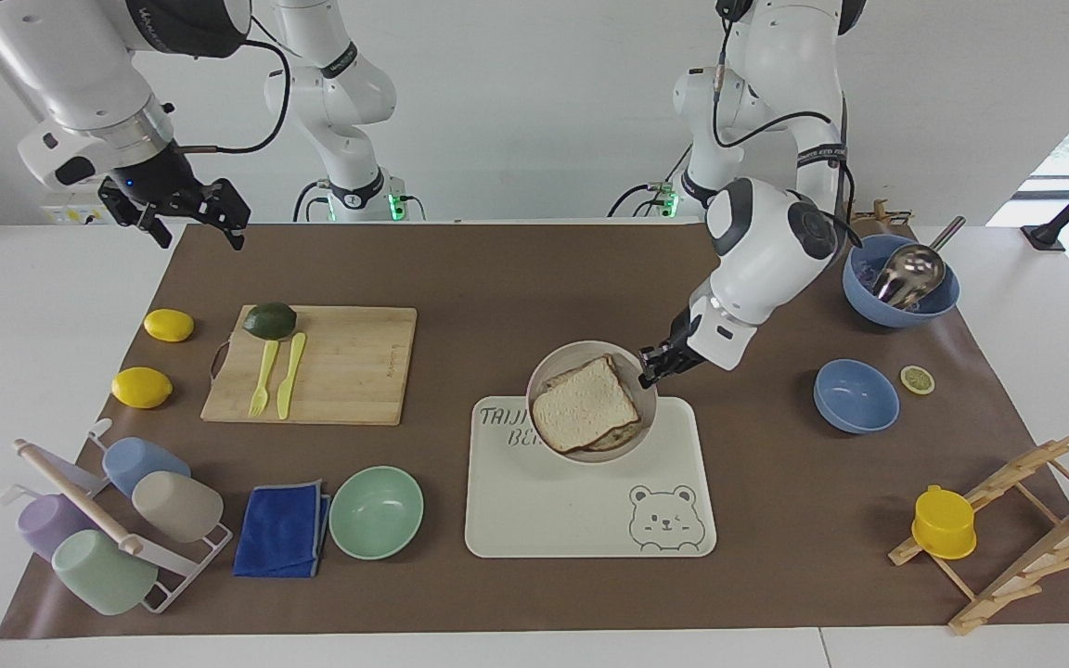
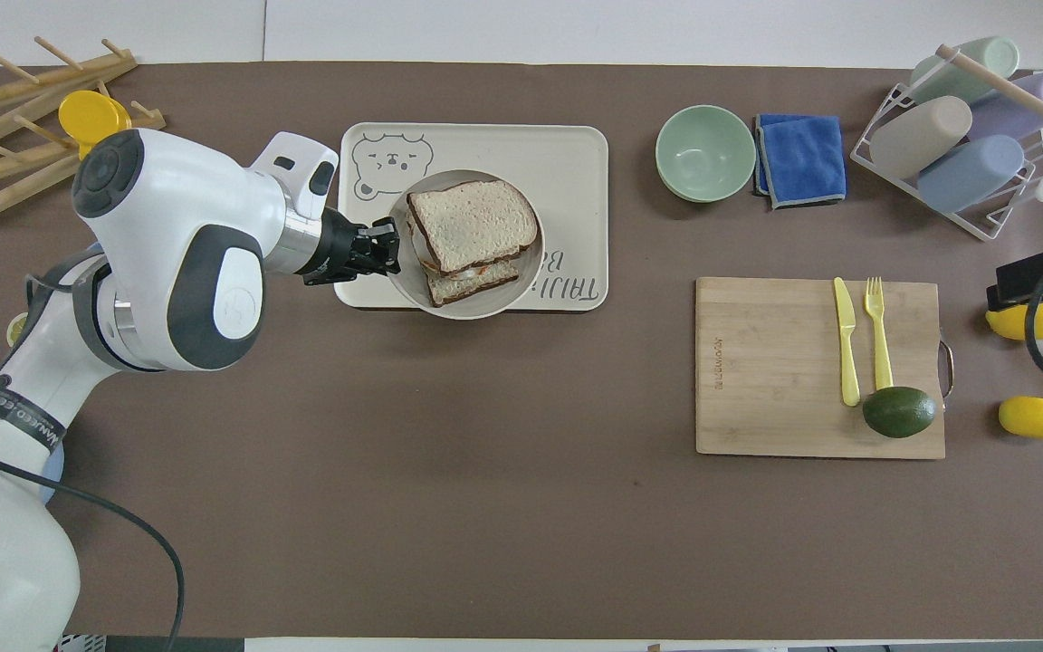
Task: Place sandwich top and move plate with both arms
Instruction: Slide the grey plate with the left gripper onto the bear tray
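Two glossy white jointed arms, dark grey rounded joint caps, black bands bearing small white lettering, loose black cables along the links, black two-finger grippers, possibly a blue light on the right wrist

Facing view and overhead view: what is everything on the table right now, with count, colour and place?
plate: 1, beige, held over tray
sandwich: 1, white bread, on plate
tray: 1, cream, mid-table
cutting board: 1, wood; avocado, yellow fork and knife on it
lemons: 2, yellow, beside board
bowls: green, two blue
cloth: 1, blue
cups: 4, in rack
left tool: shut on plate rim
right tool: open, waiting
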Motion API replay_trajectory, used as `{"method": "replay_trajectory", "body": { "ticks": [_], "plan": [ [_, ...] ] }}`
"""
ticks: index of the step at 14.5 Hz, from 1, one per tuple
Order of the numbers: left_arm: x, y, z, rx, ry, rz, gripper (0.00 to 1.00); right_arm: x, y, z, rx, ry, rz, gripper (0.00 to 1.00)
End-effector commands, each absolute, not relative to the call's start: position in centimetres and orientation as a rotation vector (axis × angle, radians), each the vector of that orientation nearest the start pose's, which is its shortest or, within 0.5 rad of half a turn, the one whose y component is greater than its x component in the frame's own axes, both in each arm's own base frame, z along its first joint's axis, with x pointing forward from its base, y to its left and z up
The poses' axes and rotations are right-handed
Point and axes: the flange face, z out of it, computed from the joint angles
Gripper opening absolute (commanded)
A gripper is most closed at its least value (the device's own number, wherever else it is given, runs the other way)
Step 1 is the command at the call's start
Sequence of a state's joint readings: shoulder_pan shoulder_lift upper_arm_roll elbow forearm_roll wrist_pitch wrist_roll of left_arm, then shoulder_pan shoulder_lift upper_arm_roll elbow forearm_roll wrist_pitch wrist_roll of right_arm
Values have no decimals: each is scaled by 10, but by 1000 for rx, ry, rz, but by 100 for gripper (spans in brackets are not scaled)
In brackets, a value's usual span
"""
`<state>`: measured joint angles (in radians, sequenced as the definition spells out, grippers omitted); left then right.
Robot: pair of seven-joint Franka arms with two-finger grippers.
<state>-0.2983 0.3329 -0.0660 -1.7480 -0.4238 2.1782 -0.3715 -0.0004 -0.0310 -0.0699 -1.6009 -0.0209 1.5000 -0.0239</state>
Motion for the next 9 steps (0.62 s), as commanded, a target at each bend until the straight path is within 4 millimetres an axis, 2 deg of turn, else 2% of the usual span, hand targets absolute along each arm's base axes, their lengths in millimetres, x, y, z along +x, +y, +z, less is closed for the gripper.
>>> {"method": "replay_trajectory", "body": {
  "ticks": [1, 4, 6, 9],
  "plan": [
    [660, -247, 378, -3545, -352, 88, 0, 537, -38, 624, -3159, 74, 106, 100],
    [679, -243, 354, -3564, -295, 68, 0, 537, -39, 623, -3159, 74, 108, 100],
    [682, -243, 349, -3582, -335, 20, 0, 537, -39, 623, -3159, 74, 108, 100],
    [674, -249, 340, -3580, -302, 9, 0, 537, -38, 623, -3159, 72, 108, 100]
  ]
}}
